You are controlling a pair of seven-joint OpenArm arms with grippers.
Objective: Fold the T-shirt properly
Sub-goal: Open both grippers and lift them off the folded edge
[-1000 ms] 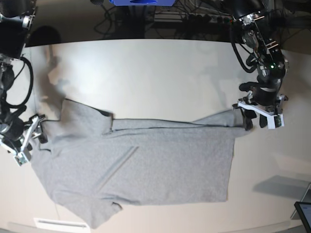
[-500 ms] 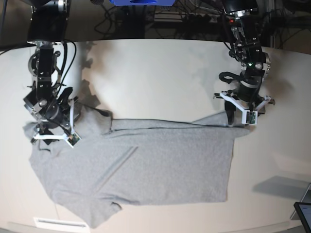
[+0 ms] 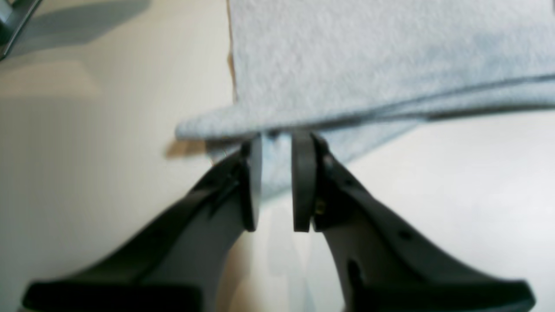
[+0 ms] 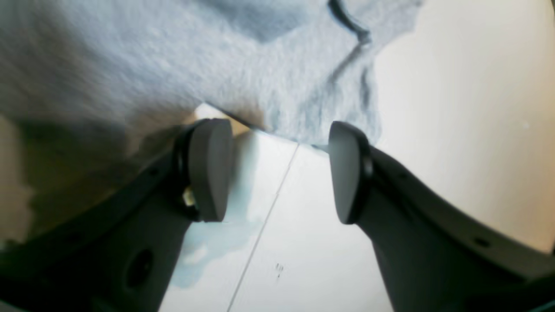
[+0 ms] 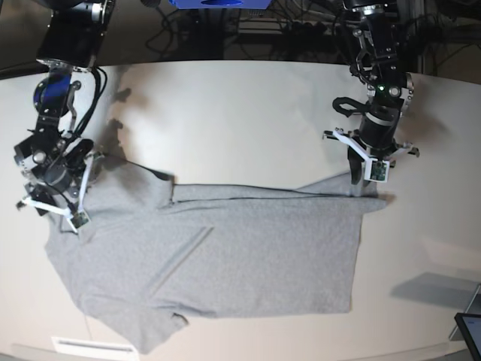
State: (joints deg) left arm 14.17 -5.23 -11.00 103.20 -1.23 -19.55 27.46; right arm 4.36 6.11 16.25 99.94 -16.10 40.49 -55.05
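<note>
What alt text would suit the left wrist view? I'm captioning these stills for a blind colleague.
The left pincer, jaws narrowed to a small gap, reaches over a corner of the grey T-shirt, with a strip of the fabric showing between its dark fingertips. The shirt fills the upper right, lying on a pale table.

A robotics lab: a white table [image 5: 248, 113] flanked by two arms, tangled cables [image 5: 293, 30] behind.

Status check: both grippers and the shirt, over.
Left gripper nearly shut above the T-shirt corner, holding nothing. Right gripper open at the sleeve-side edge, holding nothing. Shirt spread flat on the table, unfolded. Nothing in the way.
</note>
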